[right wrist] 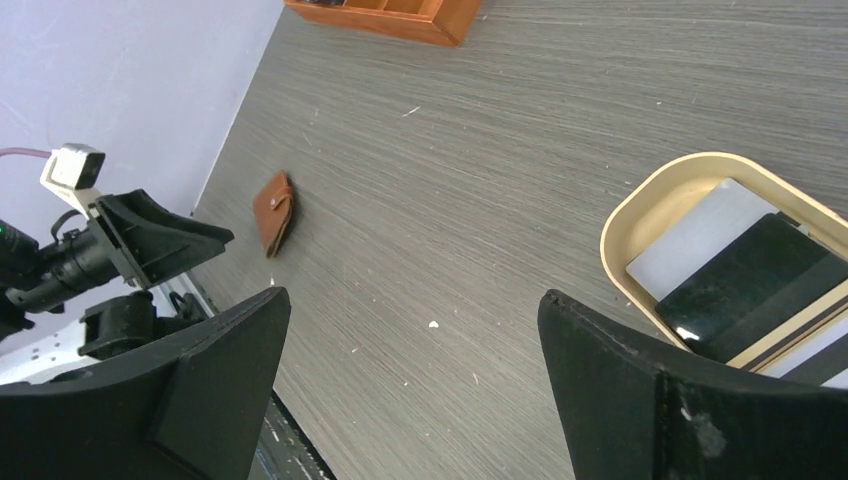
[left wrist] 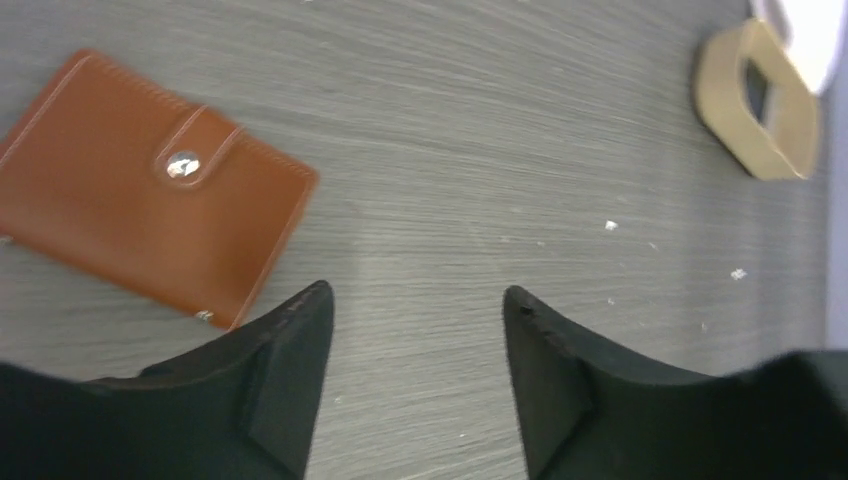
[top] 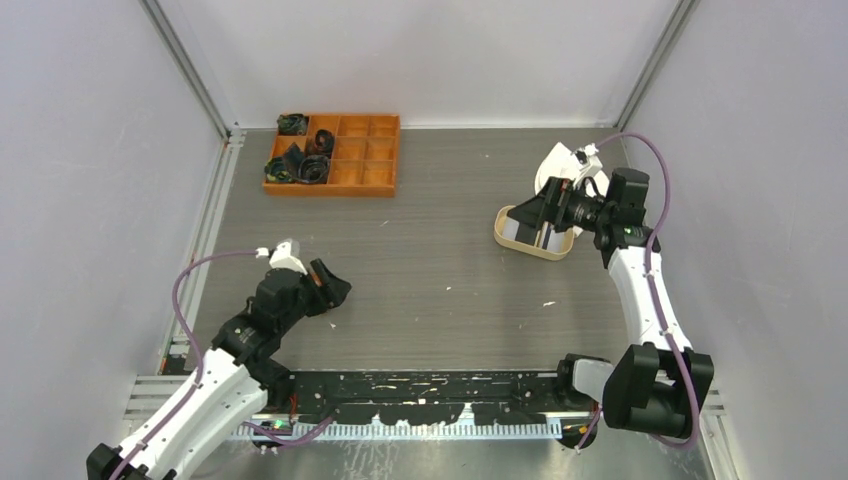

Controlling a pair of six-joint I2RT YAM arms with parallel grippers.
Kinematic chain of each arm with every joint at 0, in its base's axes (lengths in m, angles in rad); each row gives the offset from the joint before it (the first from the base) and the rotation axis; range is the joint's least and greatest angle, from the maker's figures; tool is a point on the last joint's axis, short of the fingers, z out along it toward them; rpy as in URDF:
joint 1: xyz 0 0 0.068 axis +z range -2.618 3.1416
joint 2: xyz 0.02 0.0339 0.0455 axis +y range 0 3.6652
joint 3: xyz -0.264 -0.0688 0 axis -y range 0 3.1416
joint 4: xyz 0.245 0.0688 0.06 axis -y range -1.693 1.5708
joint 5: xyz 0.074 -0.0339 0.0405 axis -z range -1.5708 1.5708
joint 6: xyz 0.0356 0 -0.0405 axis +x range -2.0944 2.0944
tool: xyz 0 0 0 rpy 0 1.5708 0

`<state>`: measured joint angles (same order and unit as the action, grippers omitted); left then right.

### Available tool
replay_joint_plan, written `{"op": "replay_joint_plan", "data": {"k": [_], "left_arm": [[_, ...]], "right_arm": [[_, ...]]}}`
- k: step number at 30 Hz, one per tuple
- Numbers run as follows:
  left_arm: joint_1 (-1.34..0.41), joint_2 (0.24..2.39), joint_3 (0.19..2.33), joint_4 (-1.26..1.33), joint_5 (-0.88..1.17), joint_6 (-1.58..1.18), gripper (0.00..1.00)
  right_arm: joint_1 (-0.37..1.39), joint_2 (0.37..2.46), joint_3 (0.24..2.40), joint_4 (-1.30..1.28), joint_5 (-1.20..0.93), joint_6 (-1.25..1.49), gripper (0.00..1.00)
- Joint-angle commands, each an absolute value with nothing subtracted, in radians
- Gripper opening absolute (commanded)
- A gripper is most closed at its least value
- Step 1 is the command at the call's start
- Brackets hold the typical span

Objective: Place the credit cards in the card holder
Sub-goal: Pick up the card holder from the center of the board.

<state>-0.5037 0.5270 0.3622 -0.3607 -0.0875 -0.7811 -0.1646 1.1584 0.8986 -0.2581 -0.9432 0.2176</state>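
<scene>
- The left end effector (left wrist: pixel 415 295) is released: its two dark fingers stand wide apart with bare counter (left wrist: pixel 480 170) between them, and it carries nothing.
- The wallet (left wrist: pixel 150 190), brown leather, lies flat on the counter with its flap closed over a small shiny stud. In the left wrist view it sits just ahead and left of the left finger, close to it but not touching.
- The right end effector (right wrist: pixel 415 300) is also spread open and empty. In the top view it hangs over the tray (top: pixel 530 240) at the far right of the counter.
- The cards are in that oval tan-rimmed tray (right wrist: pixel 640 200), well apart from the wallet. A black card (right wrist: pixel 750 285) lies on top of a pale grey-white card (right wrist: pixel 690 235). Whether more lie beneath cannot be told.
- An orange box (top: pixel 335 155) with compartments stands at the far left of the counter. Dark objects fill its left cells.
</scene>
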Motion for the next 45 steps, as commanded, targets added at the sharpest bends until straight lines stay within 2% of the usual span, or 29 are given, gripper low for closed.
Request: {"op": "replay_joint_plan", "data": {"k": [1, 3, 8, 13, 17, 20, 27, 32, 36, 38, 40, 42, 45], "left_arm": [[-0.502, 0.609, 0.455, -0.508, -0.294, -0.891, 0.58], [-0.502, 0.693, 0.515, -0.588, -0.359, -0.909, 0.51], [-0.502, 0.883, 0.609, -0.689, -0.493, -0.958, 0.51], [-0.493, 1.048, 0.602, -0.515, -0.512, -0.883, 0.64], [-0.490, 1.210, 0.691, -0.514, -0.419, -0.876, 0.66], [-0.514, 1.321, 0.801, -0.600, -0.434, -0.859, 0.70], [-0.645, 1.662, 1.136, -0.983, -0.748, -0.884, 0.74], [-0.681, 1.932, 1.325, -1.266, -0.858, -0.958, 0.71], [-0.704, 1.979, 1.330, -1.277, -0.864, -0.963, 0.70], [-0.704, 1.953, 1.294, -1.213, -0.822, -0.933, 0.62], [-0.704, 1.922, 1.255, -1.154, -0.767, -0.911, 0.49], [-0.704, 1.896, 1.216, -1.099, -0.707, -0.893, 0.43], [-0.707, 1.881, 1.175, -1.075, -0.667, -0.913, 0.43]], "right_arm": [[-0.120, 1.153, 0.916, -0.251, -0.940, 0.138, 1.00], [-0.091, 1.158, 0.923, -0.277, -0.919, 0.111, 0.99], [-0.037, 1.163, 0.929, -0.302, -0.896, 0.078, 0.99], [-0.012, 1.169, 0.935, -0.324, -0.879, 0.053, 1.00], [-0.007, 1.172, 0.933, -0.324, -0.877, 0.053, 0.99], [0.000, 1.179, 0.931, -0.324, -0.874, 0.050, 0.99], [0.033, 1.183, 0.930, -0.332, -0.859, 0.029, 1.00], [0.034, 1.182, 0.928, -0.333, -0.853, 0.025, 0.99], [0.035, 1.186, 0.930, -0.335, -0.853, 0.023, 0.99], [0.035, 1.185, 0.930, -0.337, -0.851, 0.021, 1.00], [0.036, 1.185, 0.930, -0.336, -0.850, 0.021, 0.99], [0.035, 1.186, 0.930, -0.336, -0.850, 0.021, 0.99], [0.036, 1.188, 0.930, -0.339, -0.848, 0.019, 0.99]]}}
